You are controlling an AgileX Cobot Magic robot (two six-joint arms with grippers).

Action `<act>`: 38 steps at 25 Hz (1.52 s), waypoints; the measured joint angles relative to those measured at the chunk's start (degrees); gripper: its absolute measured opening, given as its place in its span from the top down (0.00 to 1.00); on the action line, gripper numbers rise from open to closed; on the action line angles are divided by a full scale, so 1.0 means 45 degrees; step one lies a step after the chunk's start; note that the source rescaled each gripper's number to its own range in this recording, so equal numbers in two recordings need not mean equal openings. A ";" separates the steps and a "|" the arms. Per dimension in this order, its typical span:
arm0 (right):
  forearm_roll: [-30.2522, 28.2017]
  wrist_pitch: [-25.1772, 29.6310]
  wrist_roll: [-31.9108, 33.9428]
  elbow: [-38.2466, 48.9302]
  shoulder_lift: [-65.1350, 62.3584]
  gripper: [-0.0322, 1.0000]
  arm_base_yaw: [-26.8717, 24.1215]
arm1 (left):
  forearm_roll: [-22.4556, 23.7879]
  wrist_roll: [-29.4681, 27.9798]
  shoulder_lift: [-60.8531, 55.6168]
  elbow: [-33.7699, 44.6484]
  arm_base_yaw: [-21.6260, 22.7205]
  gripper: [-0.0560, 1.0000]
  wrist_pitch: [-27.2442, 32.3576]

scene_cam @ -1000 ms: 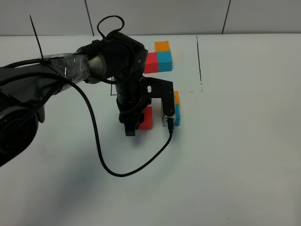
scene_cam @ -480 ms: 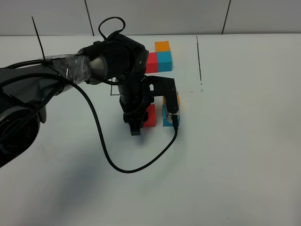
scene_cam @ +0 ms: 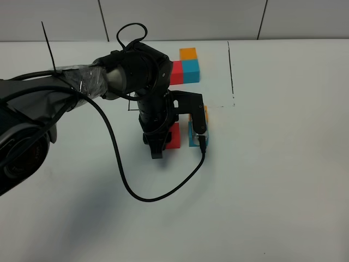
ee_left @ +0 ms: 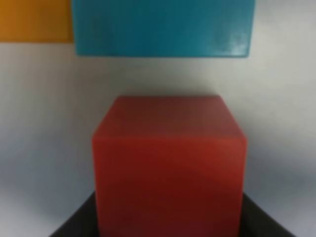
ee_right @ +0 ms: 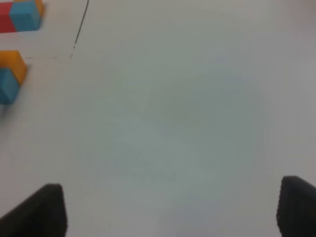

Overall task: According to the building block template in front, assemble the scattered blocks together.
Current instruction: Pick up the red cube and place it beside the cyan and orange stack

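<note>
With its fingers closed on the red block, the left hand (scene_cam: 158,148) moves it on the table (scene_cam: 283,164) toward the cyan block (scene_cam: 194,137), a small gap remaining. Push straight and slowly so faces meet flush, matching the template (scene_cam: 185,66). The right hand (ee_right: 168,210) waits spread, empty.

**Right wrist view: open jaws over bare table**

The right gripper (ee_right: 170,210) stood open, its two dark fingertips (ee_right: 44,210) well apart above the white table (ee_right: 173,123). At the far edge lay an orange cube (ee_right: 12,61) touching a cyan-blue cube (ee_right: 7,86). Beyond them, the template (ee_right: 22,15) was partly visible, beside a thin black line (ee_right: 81,22).
</note>
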 joint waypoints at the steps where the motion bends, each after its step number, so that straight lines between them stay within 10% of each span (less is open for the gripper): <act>1: 0.0000 0.0000 0.0000 0.0000 0.0000 0.26 0.0000 | 0.0000 0.0076 0.0000 0.0000 0.0000 0.94 -0.0014; 38: 0.0000 0.0000 0.0000 0.0000 0.0000 0.26 0.0000 | -0.0874 0.0755 0.0043 0.0000 0.0000 0.94 -0.0835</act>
